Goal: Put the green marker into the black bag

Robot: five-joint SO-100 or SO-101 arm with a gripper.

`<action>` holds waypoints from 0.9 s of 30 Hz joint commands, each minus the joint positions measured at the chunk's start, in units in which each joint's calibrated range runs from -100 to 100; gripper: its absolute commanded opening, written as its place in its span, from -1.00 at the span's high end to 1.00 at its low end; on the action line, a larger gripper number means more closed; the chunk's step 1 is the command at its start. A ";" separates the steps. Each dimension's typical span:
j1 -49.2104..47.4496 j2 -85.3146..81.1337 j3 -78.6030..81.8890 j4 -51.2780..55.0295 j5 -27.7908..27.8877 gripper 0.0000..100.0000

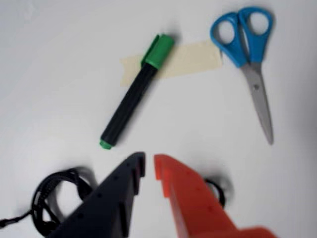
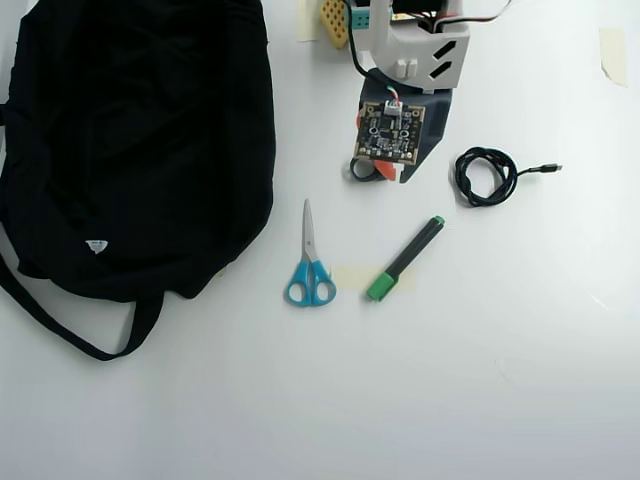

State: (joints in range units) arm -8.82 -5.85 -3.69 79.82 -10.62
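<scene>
nothing of the task is done yet, judging by how things lie: the green marker (image 2: pixel 405 259) rests flat on the white table (image 2: pixel 520 380), well apart from the black bag (image 2: pixel 140 140), which fills the far left of the overhead view. in that view the marker lies slanted to the right of the blue scissors (image 2: pixel 309 262), its green cap on a strip of pale tape (image 2: pixel 350 277), its small tip pointing up toward the coiled black cable (image 2: pixel 486 176)

in the wrist view the gripper (image 1: pixel 149 166) hovers short of the marker (image 1: pixel 134 94), touching nothing; its black and orange jaws stand only a narrow slit apart and hold nothing. a small dark object (image 1: pixel 218 191) peeks out beside the orange jaw, too hidden to name

all the work is left, as i judge it: widen the jaws, come down over the black barrel, grip, lift, carry left across the scissors and release over the bag. where the bag opens cannot be told from above
</scene>
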 commanded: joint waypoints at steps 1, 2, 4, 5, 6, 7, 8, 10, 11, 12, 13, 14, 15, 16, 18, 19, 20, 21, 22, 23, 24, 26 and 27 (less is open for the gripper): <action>-0.23 0.21 -0.53 -2.56 -2.22 0.96; -0.31 0.96 -0.80 -2.99 -2.96 0.96; -0.61 2.87 -1.25 -3.25 -3.96 0.96; -0.83 3.70 -1.34 -3.25 -4.22 0.96; -0.91 4.61 -1.70 -3.25 -4.48 0.96; -1.21 5.36 -2.15 -3.25 -4.90 0.96; -1.35 6.19 -2.68 -3.25 -5.37 0.96; -1.50 7.68 -3.67 -3.25 -5.90 0.96; -1.50 8.43 -3.94 -3.25 -5.95 0.96; -1.43 9.17 -4.39 -3.25 -6.21 0.96; -1.35 9.75 -4.75 -3.25 -6.58 0.96; -1.35 10.42 -5.29 -3.25 -6.63 0.96; -1.43 11.08 -5.83 -3.25 -6.63 0.96; -1.50 11.66 -6.46 -3.25 -6.79 0.96; -1.50 12.82 -7.81 -3.25 -7.31 0.96; -1.50 13.49 -8.61 -3.25 -7.31 0.96; -1.58 14.23 -9.42 -3.25 -7.31 0.96; -1.65 15.06 -10.23 -3.16 -7.36 0.96; -1.73 15.89 -11.04 -3.08 -7.42 0.96; -1.88 16.72 -11.94 -2.99 -7.99 0.96; -1.88 17.64 -12.93 -2.73 -8.52 0.96; -2.03 19.55 -14.45 -2.56 -9.09 0.96; -2.10 20.46 -15.26 -2.47 -9.36 0.96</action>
State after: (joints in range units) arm -10.29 13.91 -15.02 77.50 -19.32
